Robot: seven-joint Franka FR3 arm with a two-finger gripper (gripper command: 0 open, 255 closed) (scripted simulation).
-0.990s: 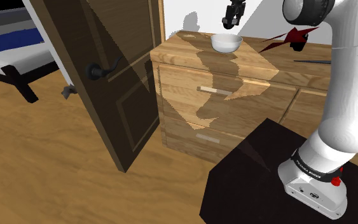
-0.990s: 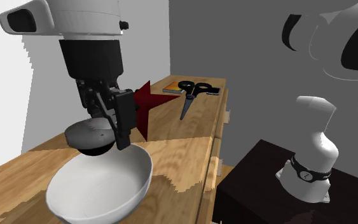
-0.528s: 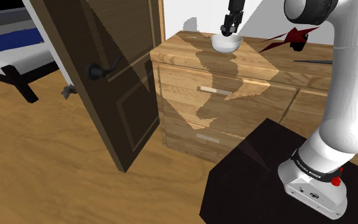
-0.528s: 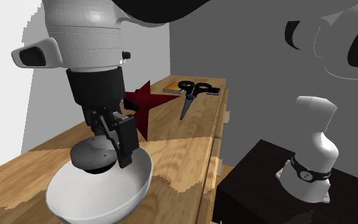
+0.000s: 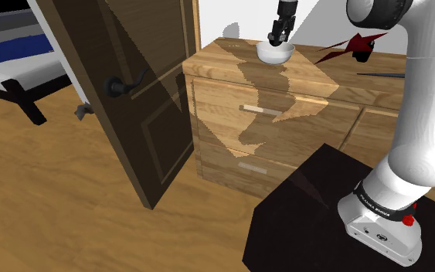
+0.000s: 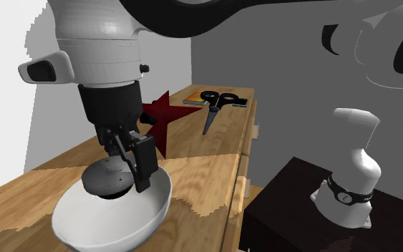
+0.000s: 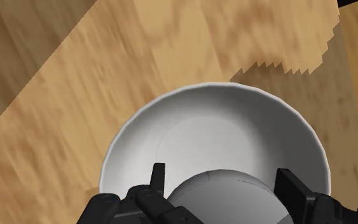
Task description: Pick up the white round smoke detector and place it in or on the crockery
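the white arm [image 5: 428,116] reaches over from its dark stand [image 5: 308,216], wrist pointing straight down. the tool [image 6: 124,175] pinches the grey round smoke detector [image 7: 225,197] just inside the white bowl [image 6: 121,230]. the bowl sits on a wooden dresser [image 5: 223,60] with black scissors [image 6: 214,104] and a dark red star [image 6: 160,118]. a brown door [image 5: 123,85] stands open nearby.
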